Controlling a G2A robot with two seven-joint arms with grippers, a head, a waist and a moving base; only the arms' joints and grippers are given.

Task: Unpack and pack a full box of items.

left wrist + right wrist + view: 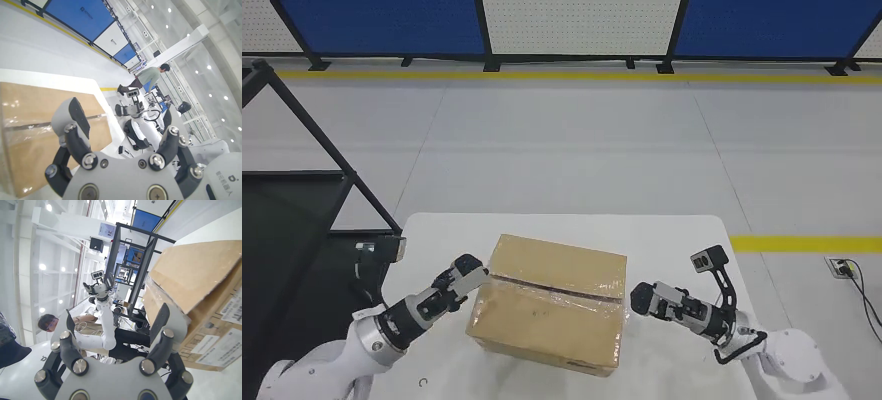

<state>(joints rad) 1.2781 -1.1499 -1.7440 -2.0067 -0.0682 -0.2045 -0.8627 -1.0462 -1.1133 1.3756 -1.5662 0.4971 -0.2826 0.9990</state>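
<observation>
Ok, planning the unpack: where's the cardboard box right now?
Top view: the cardboard box sits on the table, between the left gripper and right gripper.

A white table (667, 238) with rounded corners carries one brown cardboard box (550, 318). The box sits directly on the tabletop, about midway between the left and right edges and closer to the near edge than the far one, turned slightly askew to the table's sides. Its top flaps are closed, and clear tape (554, 291) runs along the seam. White printed labels (226, 351) are stuck to its right side. Near the table's near-left edge lies a small dark bit (422, 381), too small to tell what it is.
</observation>
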